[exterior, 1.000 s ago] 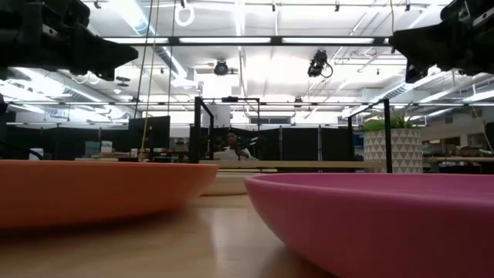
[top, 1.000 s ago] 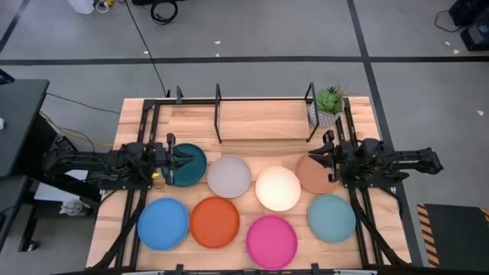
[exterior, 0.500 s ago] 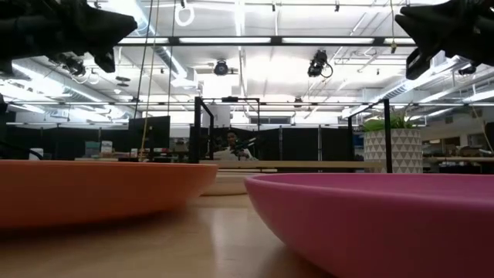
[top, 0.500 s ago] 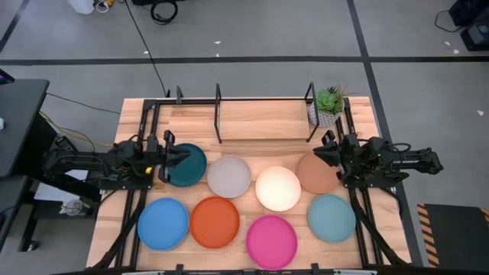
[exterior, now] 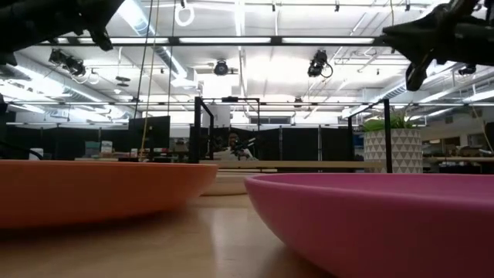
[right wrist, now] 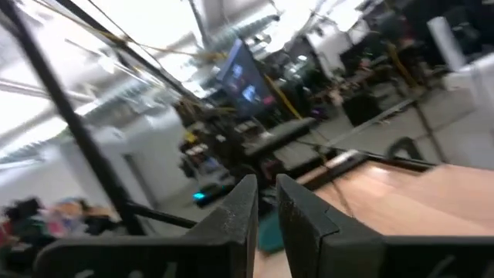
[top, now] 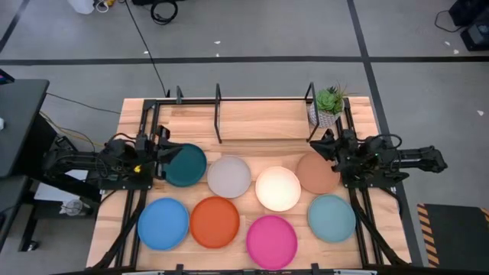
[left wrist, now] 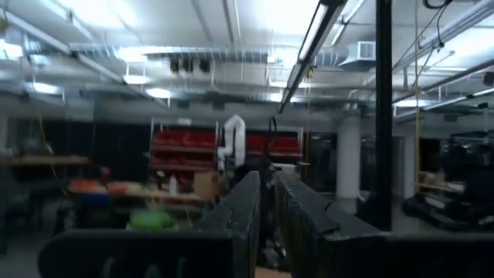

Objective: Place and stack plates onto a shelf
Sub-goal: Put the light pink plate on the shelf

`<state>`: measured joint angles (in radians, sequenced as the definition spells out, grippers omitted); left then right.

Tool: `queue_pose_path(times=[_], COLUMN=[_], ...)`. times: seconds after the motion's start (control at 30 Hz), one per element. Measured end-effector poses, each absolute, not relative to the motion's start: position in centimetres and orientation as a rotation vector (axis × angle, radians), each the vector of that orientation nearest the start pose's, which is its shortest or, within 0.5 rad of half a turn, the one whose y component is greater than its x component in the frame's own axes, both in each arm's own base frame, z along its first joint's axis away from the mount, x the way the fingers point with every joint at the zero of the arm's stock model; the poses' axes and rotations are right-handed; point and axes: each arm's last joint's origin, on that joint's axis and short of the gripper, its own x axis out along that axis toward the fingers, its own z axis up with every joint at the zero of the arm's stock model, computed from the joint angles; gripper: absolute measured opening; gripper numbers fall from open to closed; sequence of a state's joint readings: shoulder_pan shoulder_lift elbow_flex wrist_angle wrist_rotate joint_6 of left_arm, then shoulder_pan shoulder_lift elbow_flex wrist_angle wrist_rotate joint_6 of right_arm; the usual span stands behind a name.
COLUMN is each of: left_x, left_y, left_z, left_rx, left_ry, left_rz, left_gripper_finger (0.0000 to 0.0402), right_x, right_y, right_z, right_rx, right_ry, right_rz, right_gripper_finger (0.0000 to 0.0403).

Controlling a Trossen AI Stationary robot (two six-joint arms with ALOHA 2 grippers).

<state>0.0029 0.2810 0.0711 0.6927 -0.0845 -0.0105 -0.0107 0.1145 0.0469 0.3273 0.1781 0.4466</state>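
Observation:
Eight plates lie flat on the table in two rows: dark teal point(top: 187, 164), pale grey point(top: 228, 176), cream point(top: 277, 188) and terracotta point(top: 317, 174) behind; blue point(top: 163, 223), orange point(top: 215, 221), pink point(top: 271, 241) and light teal point(top: 331, 218) in front. The shelf point(top: 244, 122) stands along the far edge and holds no plate. My left gripper point(top: 163, 145) hovers shut at the dark teal plate's left rim. My right gripper point(top: 319, 143) hovers slightly open above the terracotta plate's far rim. Both are raised high over the table, as the low view shows the right gripper point(exterior: 395, 35).
A small potted plant point(top: 328, 105) stands at the shelf's right end, close to my right gripper. Black upright posts point(top: 218, 114) stand at the shelf's two ends. In the low view the orange plate point(exterior: 93, 189) and pink plate point(exterior: 370, 220) fill the foreground.
My left gripper has drawn back toward the table's left edge, off the dark teal plate, and has risen and tipped upward. My right gripper has shifted a little toward the far edge and tipped upward. No plate has moved.

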Motion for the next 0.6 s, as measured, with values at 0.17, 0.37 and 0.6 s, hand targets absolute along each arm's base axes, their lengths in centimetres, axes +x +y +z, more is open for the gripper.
queue_pose_path(times=[0.17,0.37,0.6], left_x=[10.4,10.5,10.4], left_y=[0.3,0.3,0.5], left_z=[22.9,22.8,23.4], left_rx=[0.156,0.304,0.293], left_ry=[-0.476,-0.451,-0.438], left_rz=[0.129,0.163,0.232], left_gripper_finger=[0.0050,0.0050,0.0050], right_x=[11.4,13.7,16.8], right_y=[-1.1,-1.5,-1.5], right_z=[19.9,19.0,20.1], right_rx=[0.440,0.363,0.260], right_ry=[-0.115,0.104,0.320], right_rz=[-0.241,-0.293,-0.247], right_gripper_finger=[0.0055,0.0055,0.0055])
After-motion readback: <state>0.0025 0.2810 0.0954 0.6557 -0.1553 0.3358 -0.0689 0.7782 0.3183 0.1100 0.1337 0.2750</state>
